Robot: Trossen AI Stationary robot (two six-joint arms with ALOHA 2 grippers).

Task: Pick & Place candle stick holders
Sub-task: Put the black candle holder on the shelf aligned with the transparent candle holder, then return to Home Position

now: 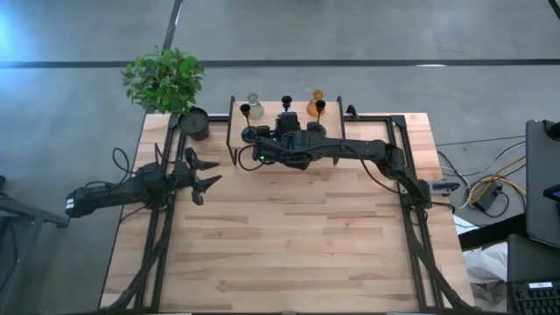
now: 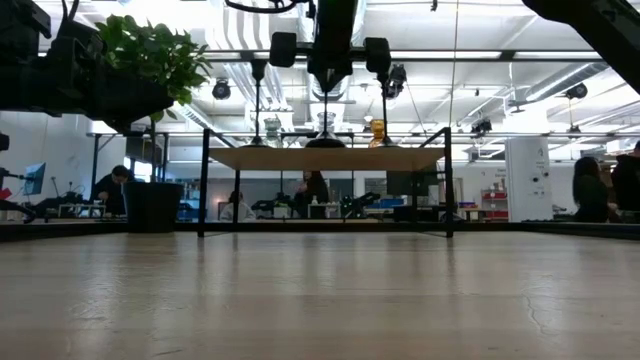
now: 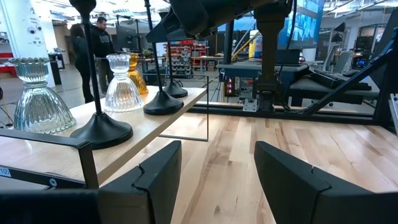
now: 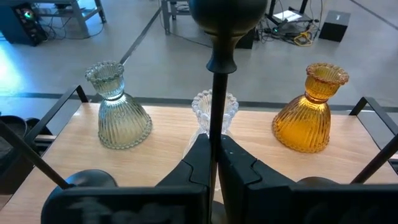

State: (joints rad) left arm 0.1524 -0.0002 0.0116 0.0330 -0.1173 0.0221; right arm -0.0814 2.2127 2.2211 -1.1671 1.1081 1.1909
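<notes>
Right jaws [image 4: 214, 163] were clenched on the middle black holder's stem [image 4: 217, 99], low, so I could lift it upright off the raised shelf [image 4: 249, 140]. Olive-green [image 4: 119, 112], clear [image 4: 204, 109] and amber holders [image 4: 311, 112] stood behind. Left jaws [image 3: 217, 174] waited released above the surface [image 1: 297, 236].

Two matte black robot arms built from slim jointed segments. The left end effector [image 1: 204, 172] has two pointed, angular black fingers [image 3: 155, 174] with stepped inner faces. A white band marks the left arm's base end. Black cables trail beside both arms, and a small green light glows on the right arm's wrist.
</notes>
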